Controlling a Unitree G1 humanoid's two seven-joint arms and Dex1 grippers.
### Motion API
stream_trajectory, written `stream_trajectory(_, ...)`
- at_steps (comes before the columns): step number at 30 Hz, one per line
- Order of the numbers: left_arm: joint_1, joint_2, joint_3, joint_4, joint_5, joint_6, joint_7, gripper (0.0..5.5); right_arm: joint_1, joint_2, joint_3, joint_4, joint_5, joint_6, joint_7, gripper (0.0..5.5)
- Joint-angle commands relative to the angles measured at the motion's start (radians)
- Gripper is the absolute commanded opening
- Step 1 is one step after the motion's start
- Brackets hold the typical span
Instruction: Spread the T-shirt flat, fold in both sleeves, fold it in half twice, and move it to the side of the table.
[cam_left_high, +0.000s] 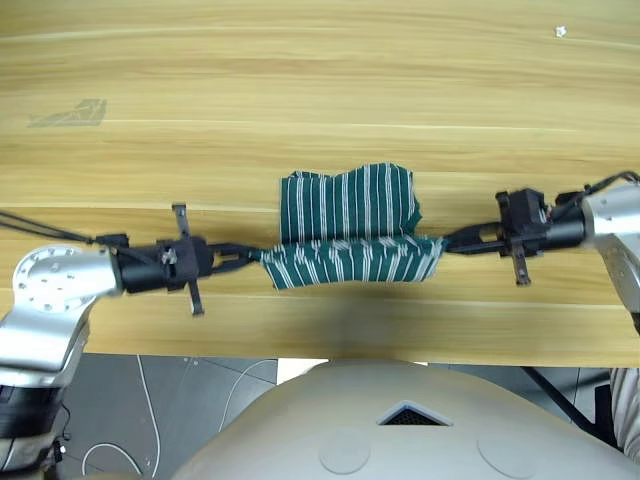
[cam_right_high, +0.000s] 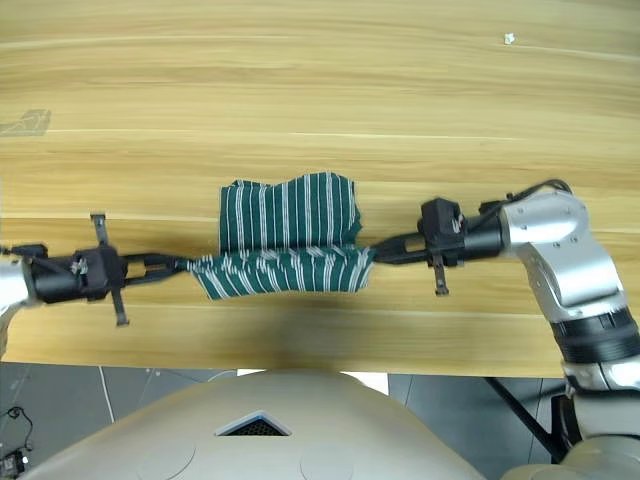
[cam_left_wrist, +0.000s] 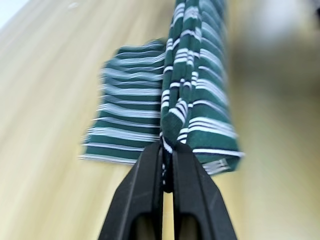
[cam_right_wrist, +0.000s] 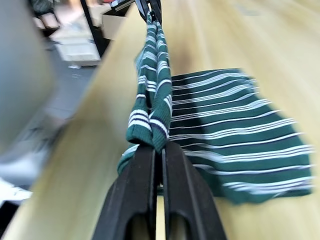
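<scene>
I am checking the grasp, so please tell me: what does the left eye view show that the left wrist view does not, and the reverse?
Left eye view: the whole layout, with the left end effector and right end effector holding opposite ends of a stretched fold of the T-shirt, plus a small white scrap far back on the table. Left wrist view: the close grasp, black fingers pressed together on a bunched striped edge. Shared: the green-and-white striped T-shirt, partly lying on the wooden table.
</scene>
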Motion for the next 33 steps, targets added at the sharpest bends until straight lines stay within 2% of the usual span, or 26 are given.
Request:
stream_trajectory(1, -0.177, -0.082, -0.070, 0.135, 0.139, 0.028, 0.081, 0.08, -0.132, 0.075, 0.003, 0.170, -0.102, -0.049, -0.025, 0.00)
stream_trajectory(7, -0.353, -0.198, -0.123, 0.318, 0.216, 0.036, 0.140, 0.08, -0.207, 0.144, -0.005, 0.291, -0.163, -0.104, -0.017, 0.00)
stream_trajectory(16, -0.425, -0.270, -0.122, 0.425, 0.256, 0.002, 0.179, 0.08, -0.244, 0.208, 0.000, 0.404, -0.245, -0.178, -0.030, 0.00)
stream_trajectory(18, -0.436, -0.292, -0.117, 0.448, 0.269, -0.019, 0.214, 0.56, -0.264, 0.229, -0.014, 0.448, -0.266, -0.183, -0.074, 0.00)
stream_trajectory(20, -0.467, -0.324, -0.098, 0.495, 0.280, -0.037, 0.277, 0.92, -0.305, 0.262, -0.042, 0.534, -0.301, -0.235, -0.163, 0.54)
stream_trajectory(24, -0.513, -0.375, -0.080, 0.568, 0.289, -0.044, 0.352, 1.49, -0.346, 0.301, -0.061, 0.683, -0.380, -0.322, -0.296, 1.18)
stream_trajectory(33, -0.422, -0.434, -0.075, 0.558, 0.272, -0.079, 0.398, 2.73, -0.365, 0.326, -0.071, 0.853, -0.500, -0.499, -0.478, 1.25)
